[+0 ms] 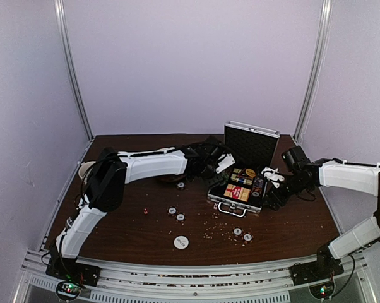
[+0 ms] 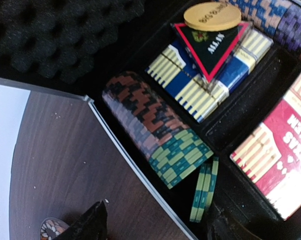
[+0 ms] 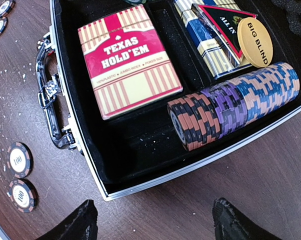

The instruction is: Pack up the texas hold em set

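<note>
The silver briefcase [image 1: 239, 201] lies open on the table with its lid [image 1: 251, 143] upright. Inside are a red card box [image 3: 128, 60], a blue card box [image 2: 210, 75], a yellow disc [image 3: 254, 42] and rows of poker chips [image 3: 235, 105]. My left gripper [image 2: 158, 227] is open and straddles the case's left rim. One of its fingers [image 2: 230, 230] stands inside, beside three loose green chips [image 2: 204, 187] on edge. My right gripper [image 3: 155, 225] is open over the table just outside the case's right rim. Loose chips [image 1: 176, 214], a white disc [image 1: 181, 242] and tiny red dice [image 1: 146, 211] lie on the table.
Two more chips [image 1: 242, 234] lie in front of the case, and one chip [image 1: 181, 185] lies by the left arm. A bowl [image 1: 171, 179] sits partly hidden under the left arm. A cup [image 1: 86, 169] stands at the far left. Crumbs dot the dark wood table [image 1: 127, 233].
</note>
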Tool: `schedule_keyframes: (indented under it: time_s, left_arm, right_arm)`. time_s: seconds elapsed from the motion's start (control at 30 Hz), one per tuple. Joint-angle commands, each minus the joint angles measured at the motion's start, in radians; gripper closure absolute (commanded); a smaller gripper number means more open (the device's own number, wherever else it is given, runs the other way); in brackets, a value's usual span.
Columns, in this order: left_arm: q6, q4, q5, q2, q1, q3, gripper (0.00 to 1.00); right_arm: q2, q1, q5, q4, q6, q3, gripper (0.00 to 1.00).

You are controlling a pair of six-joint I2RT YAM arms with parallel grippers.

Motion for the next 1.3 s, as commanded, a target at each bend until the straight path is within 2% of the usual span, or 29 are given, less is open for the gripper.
schedule_keyframes:
  time_s: [0.0,0.3,0.6,1.27]
  left_arm:
    - [0.034,0.005,0.002,-0.018,0.012,-0.031,0.30]
    - [0.018,0.075,-0.047,0.007,0.016,-0.012,0.31]
    - [0.005,0.087,0.000,0.041,0.029,0.051,0.32]
    - [0.006,0.035,0.066,-0.034,0.029,-0.039,0.32]
  right_arm:
    - [0.008,-0.007,0.010,-0.008,-0.005,0.005,0.20]
    - [0.007,-0.007,0.011,-0.008,-0.005,0.004,0.20]
    - [0.014,-0.007,0.011,-0.010,-0.005,0.005,0.20]
    - [0.026,-0.007,-0.002,-0.020,-0.012,0.008,0.20]
